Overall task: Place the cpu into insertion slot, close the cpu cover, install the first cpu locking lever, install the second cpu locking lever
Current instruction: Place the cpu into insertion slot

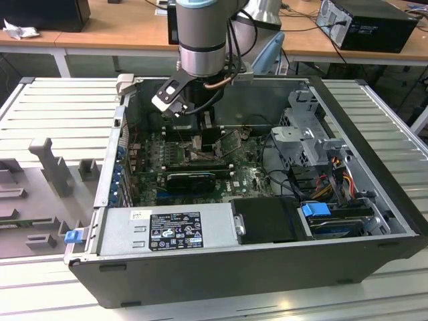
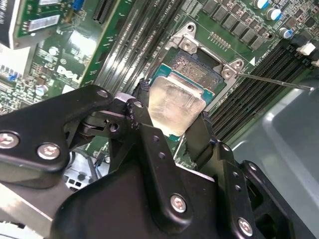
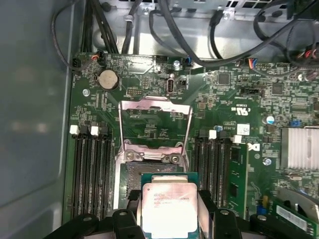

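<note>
My gripper is shut on the cpu, a pale silvery square chip on a green base, with one black finger on each side. In the first wrist view the cpu hangs over the near part of the insertion slot, whose dark pin field shows beside it. The cpu cover, a silvery frame with a large window, is swung open beyond the slot. A thin wire lever sticks out past the slot. In the exterior view the gripper reaches down into the open computer case.
Long black memory slots flank the socket on both sides. Black cables run across the case wall beyond the board. A power supply, a drive cage and an expansion card crowd the case.
</note>
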Controlling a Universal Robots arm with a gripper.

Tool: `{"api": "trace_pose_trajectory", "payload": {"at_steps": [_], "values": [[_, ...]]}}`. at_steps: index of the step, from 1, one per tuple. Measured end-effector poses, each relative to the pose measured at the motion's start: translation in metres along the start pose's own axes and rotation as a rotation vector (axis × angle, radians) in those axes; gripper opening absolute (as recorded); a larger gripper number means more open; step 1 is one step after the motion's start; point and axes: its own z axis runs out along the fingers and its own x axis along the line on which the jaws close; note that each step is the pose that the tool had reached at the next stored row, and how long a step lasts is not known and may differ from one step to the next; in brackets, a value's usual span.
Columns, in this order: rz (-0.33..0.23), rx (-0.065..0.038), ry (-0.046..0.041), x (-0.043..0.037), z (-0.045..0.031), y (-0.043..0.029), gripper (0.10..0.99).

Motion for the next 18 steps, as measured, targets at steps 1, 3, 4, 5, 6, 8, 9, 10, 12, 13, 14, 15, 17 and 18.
{"api": "trace_pose_trajectory", "payload": {"at_steps": [1, 3, 4, 5, 6, 8, 9, 10, 12, 13, 14, 15, 17, 18], "values": [[0.000, 0.000, -0.0001, 0.0008, 0.0010, -0.0002, 0.533], [0.000, 0.000, -0.0001, 0.0029, 0.0037, -0.0009, 0.533], [0.000, 0.000, -0.0001, 0.0040, 0.0051, -0.0011, 0.533], [0.000, 0.000, -0.0001, 0.0048, 0.0060, -0.0013, 0.533], [0.000, 0.001, -0.0002, 0.0058, 0.0072, -0.0016, 0.533], [0.000, 0.001, -0.0002, 0.0080, 0.0098, -0.0019, 0.533], [0.000, 0.001, -0.0001, 0.0091, 0.0111, -0.0020, 0.533], [0.001, 0.003, 0.0000, 0.0108, 0.0152, -0.0022, 0.533], [0.007, 0.004, -0.0005, 0.0110, 0.0210, -0.0032, 0.533], [0.008, 0.004, -0.0005, 0.0110, 0.0241, -0.0037, 0.533], [0.008, 0.005, -0.0005, 0.0110, 0.0254, -0.0038, 0.533], [0.008, 0.005, -0.0005, 0.0111, 0.0265, -0.0039, 0.533], [0.009, 0.005, -0.0006, 0.0112, 0.0279, -0.0041, 0.533], [0.012, 0.005, -0.0007, 0.0113, 0.0286, -0.0041, 0.533]]}}
